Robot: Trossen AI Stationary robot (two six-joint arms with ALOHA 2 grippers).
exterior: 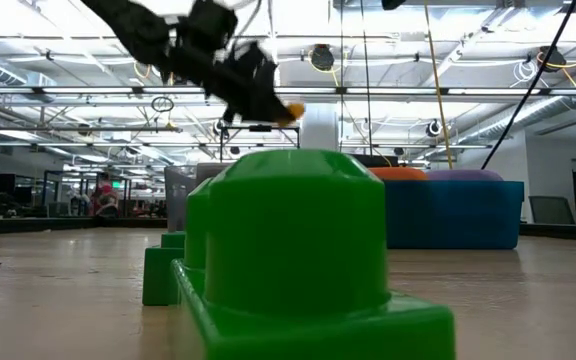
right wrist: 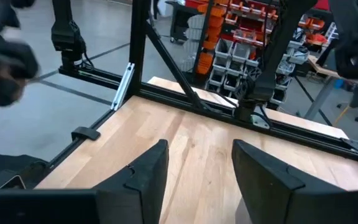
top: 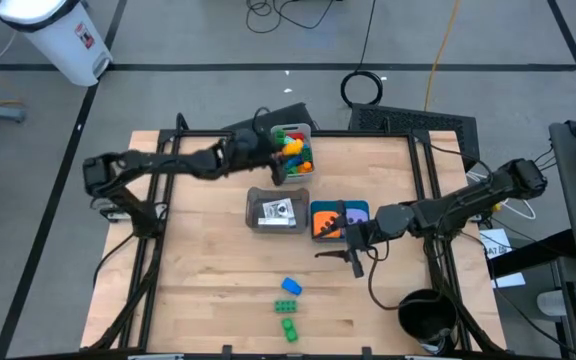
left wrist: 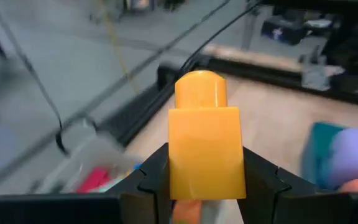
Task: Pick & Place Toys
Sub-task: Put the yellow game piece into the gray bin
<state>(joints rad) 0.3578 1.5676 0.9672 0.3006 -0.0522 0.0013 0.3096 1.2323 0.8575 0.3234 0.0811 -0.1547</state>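
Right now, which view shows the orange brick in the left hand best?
The left wrist view: the orange brick fills the frame, clamped between the left hand's fingers. The low view shows only an orange sliver; the high and right wrist views don't show it clearly.

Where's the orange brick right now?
The orange brick is clamped in the left gripper, held in the air at the far middle of the table, at the pale bin of bricks.

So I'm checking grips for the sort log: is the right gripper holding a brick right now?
No. In the right wrist view the right gripper has only bare wooden table between its fingers.
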